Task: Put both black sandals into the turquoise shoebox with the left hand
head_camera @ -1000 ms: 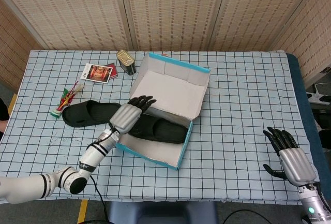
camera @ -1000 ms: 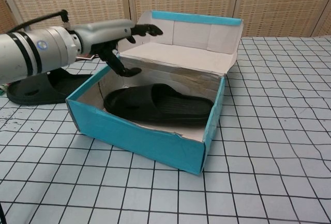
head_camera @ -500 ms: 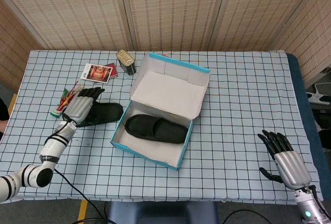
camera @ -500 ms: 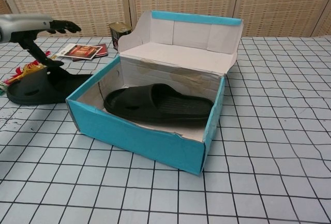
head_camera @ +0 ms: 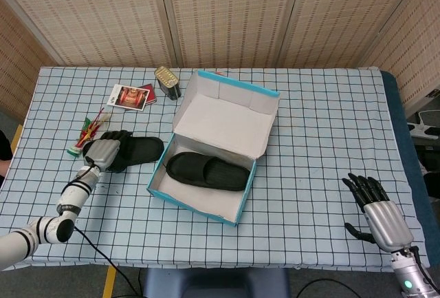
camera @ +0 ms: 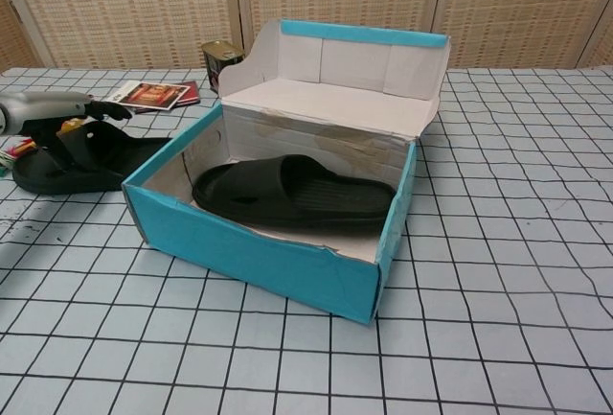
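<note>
Between the black rubber sandal on the table (head_camera: 134, 151) and the open turquoise cardboard shoebox (head_camera: 196, 204) only the box's low left wall intervenes; its upright lid (head_camera: 227, 115) blocks the far side. Another black sandal (head_camera: 208, 171) fills the box's middle.

This looks like a robot test room or lab rather than a home. A table (head_camera: 323, 140) draped in a pale blue checked cloth stands against woven, tan folding screen panels (head_camera: 227, 16) that close off the whole far side. On the cloth, props are laid out at far left: a small tin can (head_camera: 167, 82), a printed card (head_camera: 130, 96) and a bundle of red and green sticks (head_camera: 86, 133). A yellow floor marking (head_camera: 109, 281) shows below the near left edge, and a dark cable (head_camera: 103, 257) trails off the near side.
</note>
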`<move>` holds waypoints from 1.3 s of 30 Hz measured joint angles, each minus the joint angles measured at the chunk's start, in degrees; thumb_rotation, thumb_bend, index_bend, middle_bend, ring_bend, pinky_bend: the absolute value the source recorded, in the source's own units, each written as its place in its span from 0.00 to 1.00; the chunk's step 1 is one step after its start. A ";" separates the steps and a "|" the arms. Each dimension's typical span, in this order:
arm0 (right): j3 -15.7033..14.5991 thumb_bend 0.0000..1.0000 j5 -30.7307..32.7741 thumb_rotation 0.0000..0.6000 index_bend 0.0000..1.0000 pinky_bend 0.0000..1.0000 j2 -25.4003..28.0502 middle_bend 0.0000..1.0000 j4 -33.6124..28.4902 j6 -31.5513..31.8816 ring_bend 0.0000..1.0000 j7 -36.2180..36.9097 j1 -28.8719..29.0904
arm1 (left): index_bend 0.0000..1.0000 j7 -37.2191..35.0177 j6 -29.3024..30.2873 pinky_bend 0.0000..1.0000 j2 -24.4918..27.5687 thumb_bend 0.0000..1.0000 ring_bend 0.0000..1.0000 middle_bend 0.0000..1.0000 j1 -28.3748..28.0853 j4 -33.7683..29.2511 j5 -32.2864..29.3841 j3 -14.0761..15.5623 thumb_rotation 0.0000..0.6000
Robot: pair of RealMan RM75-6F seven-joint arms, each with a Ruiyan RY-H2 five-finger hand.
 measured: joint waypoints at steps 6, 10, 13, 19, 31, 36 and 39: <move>0.07 0.13 0.12 1.00 0.00 0.00 0.08 0.00 0.07 -0.01 0.00 0.16 -0.01 | 0.00 2.06 -1.40 0.04 -2.36 0.33 0.00 0.00 -0.68 3.98 -2.63 0.23 1.00; 0.08 0.13 0.21 1.00 0.00 0.00 -0.01 0.00 0.07 -0.20 0.00 -0.07 0.07 | 0.00 2.02 -2.44 0.04 -3.77 0.34 0.00 0.00 -0.81 7.20 -3.76 -0.06 1.00; 0.17 0.13 0.51 1.00 0.00 0.00 -0.12 0.00 0.06 -0.43 0.00 -0.34 0.13 | 0.00 2.06 -2.92 0.05 -4.89 0.34 0.00 0.00 -0.84 9.53 -3.93 -0.18 1.00; 0.24 0.13 0.82 1.00 0.00 0.00 -0.33 0.00 -0.04 -0.76 0.00 -0.90 0.23 | 0.00 2.70 -3.85 0.08 -6.67 0.36 0.01 0.00 -0.86 12.66 -4.24 -0.34 1.00; 0.25 0.13 1.08 1.00 0.00 0.00 -0.44 0.00 -0.18 -1.06 0.00 -1.27 0.30 | 0.22 5.03 -0.64 0.43 -8.67 0.54 0.49 0.42 -0.01 13.80 -4.98 -0.98 1.00; 0.20 0.13 1.05 1.00 0.00 0.00 -0.46 0.00 -0.24 -1.09 0.00 -1.40 0.30 | 0.27 4.69 4.64 0.49 -8.50 0.56 0.54 0.49 1.07 11.56 -2.22 -1.81 1.00; 0.14 0.13 0.91 1.00 0.00 0.00 -0.42 0.00 -0.30 -1.05 0.00 -1.41 0.29 | 0.28 4.21 7.76 0.49 -7.83 0.56 0.54 0.49 1.88 9.46 0.48 -2.24 1.00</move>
